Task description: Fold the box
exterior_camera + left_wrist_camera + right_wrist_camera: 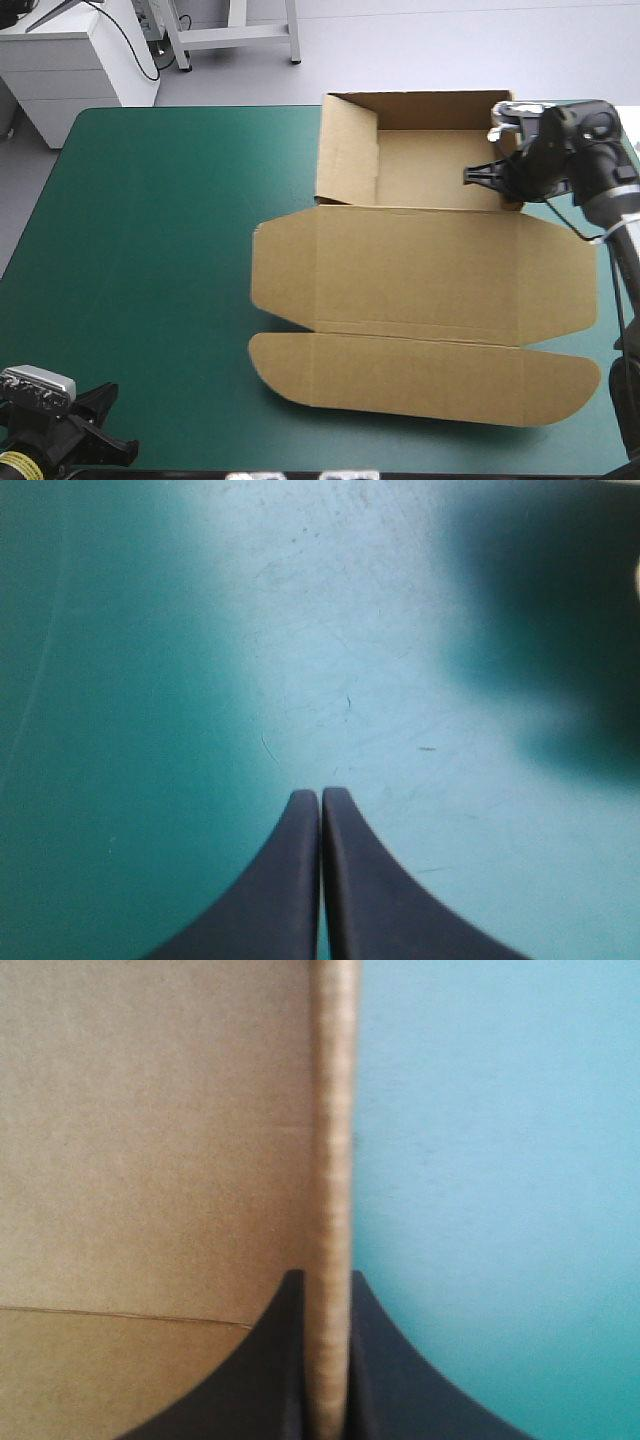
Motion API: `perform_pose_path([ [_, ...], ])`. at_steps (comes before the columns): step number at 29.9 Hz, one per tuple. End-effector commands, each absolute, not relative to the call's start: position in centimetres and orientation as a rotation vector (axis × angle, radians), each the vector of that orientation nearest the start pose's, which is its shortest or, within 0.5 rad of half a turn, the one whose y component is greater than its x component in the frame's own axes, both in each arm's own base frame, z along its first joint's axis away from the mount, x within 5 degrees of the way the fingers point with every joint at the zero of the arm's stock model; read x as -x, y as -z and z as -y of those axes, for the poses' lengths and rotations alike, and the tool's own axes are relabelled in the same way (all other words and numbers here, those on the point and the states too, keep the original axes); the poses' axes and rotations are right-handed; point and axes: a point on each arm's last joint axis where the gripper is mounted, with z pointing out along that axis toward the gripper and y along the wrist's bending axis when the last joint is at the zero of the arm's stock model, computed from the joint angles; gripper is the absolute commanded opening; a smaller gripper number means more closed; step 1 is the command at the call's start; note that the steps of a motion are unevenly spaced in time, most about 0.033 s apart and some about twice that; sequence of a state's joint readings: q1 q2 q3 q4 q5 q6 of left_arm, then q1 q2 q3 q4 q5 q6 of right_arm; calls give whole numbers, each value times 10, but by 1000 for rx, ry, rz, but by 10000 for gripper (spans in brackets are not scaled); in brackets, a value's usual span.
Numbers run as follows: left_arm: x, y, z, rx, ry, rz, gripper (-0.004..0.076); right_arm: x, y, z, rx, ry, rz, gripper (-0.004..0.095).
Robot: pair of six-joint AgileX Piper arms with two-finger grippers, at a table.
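Box: the brown box [420, 270] lies on the teal-green cover [150, 250], right of the table's middle, with its tray end toward the far edge and the rest spread toward the near edge.
Tray: the left wall [345, 150] and the back wall [420, 108] stand upright around the tray floor [430, 165], so the far part already reads as an open tray.
Right wall: the right wall [333, 1160] shows edge-on in the right wrist view, upright, with board on one side and bare cover on the other.
Right gripper: the right gripper [326, 1278] is at the tray's right side, its black fingers pressed onto that wall from both faces, all but closed with the board between them.
Left gripper: the left gripper [321, 795] hangs over bare cover at the near-left corner, well apart from the box, its fingers together in one point with nothing between them.
Lid: the lid [420, 300] lies flat, its rounded side ears spread out and its front flap [420, 385] flat toward the near edge.
Progress: by my reading the walls are largely raised. Whether the right wall is fully tucked cannot be told while it is held.
Remaining: securing that wall seems to be the step in hand. The lid panels are untouched.
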State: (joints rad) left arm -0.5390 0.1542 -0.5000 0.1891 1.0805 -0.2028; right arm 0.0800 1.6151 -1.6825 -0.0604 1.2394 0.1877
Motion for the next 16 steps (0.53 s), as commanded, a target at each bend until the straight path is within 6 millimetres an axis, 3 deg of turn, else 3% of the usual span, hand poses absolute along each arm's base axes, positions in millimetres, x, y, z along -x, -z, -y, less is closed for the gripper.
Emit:
perform_pose_path([
  [1, -27, -284, -3, -368, 178, -2110, -8, -323, -409, 34, -277, 80, -2568, -20],
  [9, -27, -286, -3, -373, 178, -2083, -8, -325, -390, 131, -536, 212, -2522, -20],
  [16, -30, -294, 0, -356, 229, -1992, -8, -338, -358, 176, -622, 251, -2528, 44],
])
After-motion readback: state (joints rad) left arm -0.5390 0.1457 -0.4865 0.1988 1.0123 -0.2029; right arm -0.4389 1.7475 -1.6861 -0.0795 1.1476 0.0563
